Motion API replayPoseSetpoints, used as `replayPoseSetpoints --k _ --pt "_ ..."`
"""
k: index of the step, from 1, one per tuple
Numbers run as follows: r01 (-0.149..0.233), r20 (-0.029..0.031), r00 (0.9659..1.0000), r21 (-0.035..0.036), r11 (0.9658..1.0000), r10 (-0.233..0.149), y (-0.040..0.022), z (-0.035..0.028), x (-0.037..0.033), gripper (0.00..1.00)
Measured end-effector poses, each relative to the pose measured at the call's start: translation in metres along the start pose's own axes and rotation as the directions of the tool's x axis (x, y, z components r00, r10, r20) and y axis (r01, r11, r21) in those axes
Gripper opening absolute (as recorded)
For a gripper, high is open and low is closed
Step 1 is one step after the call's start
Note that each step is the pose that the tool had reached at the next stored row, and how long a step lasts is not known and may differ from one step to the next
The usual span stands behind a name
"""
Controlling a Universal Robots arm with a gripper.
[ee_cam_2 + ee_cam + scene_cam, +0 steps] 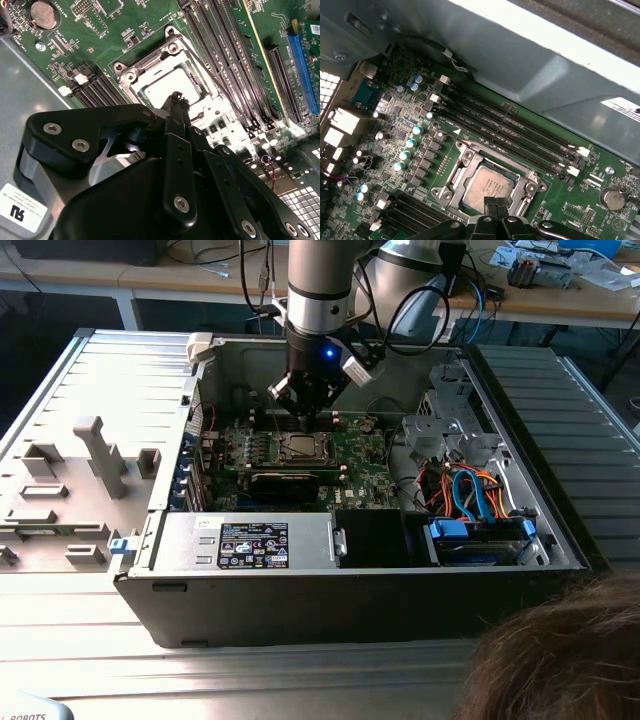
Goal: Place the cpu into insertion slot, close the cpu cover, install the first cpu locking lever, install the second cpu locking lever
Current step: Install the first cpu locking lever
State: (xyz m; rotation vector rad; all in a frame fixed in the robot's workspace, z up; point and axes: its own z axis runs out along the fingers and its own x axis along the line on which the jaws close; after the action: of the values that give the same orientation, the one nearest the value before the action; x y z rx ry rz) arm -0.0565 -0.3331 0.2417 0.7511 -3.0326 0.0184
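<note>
Seated in the insertion slot on the green board, between the two banks of memory slots: the cpu, lying flat and square, its dull metal top facing up through the cut-out of the cpu cover. Cover apparently lowered around the chip, framing it on all sides; whether the locking levers are latched cannot be told. Directly above the chip's near edge in both wrist views: the gripper, fingertips drawn together to a narrow point, nothing visibly held, contact with the chip uncertain. In the exterior view, positioned low inside the open computer case, over the board. Handling judgement: chip light, rigid, smooth-topped and fragile at the contact side; best taken by opposite edges only, kept level. Cover thin, springy sheet metal; best pressed at the frame, never on the chip.
</note>
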Motion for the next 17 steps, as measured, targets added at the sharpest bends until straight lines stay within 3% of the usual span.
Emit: replayPoseSetpoints --k 17 --pt "0.027 0.0002 0.9996 0.0005 0.9996 -0.027 0.0000 0.0000 0.0000 0.11"
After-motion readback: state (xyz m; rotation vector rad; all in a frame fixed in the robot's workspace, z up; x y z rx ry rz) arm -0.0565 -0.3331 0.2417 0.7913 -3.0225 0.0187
